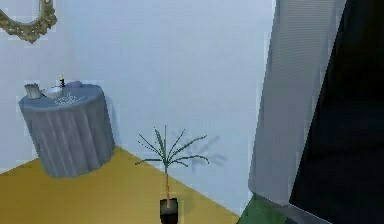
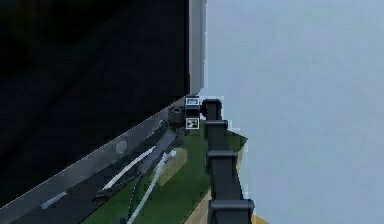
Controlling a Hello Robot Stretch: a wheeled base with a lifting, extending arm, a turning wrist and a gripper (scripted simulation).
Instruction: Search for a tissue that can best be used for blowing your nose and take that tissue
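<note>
A small white boxy thing [image 1: 33, 91] stands on top of a round grey ribbed cabinet [image 1: 68, 130] at the forward view's left, too small to name. Beside it, a small dark object [image 1: 62, 83] stands near a pale basin-like patch. In the arm side view the dark arm [image 2: 226, 170] rises from the bottom edge to two white marked squares [image 2: 191, 114]. Left of them my gripper [image 2: 150, 168] slants down over a grey sill and green floor. I cannot tell whether it holds anything.
A gold-framed mirror [image 1: 28, 20] hangs above the cabinet. A thin potted plant [image 1: 168, 175] stands on the yellow floor [image 1: 80, 195] by the pale wall. A grey door frame [image 1: 295, 100] with a dark opening [image 1: 350, 120] takes the right; the same darkness [image 2: 90, 70] lies beyond the gripper.
</note>
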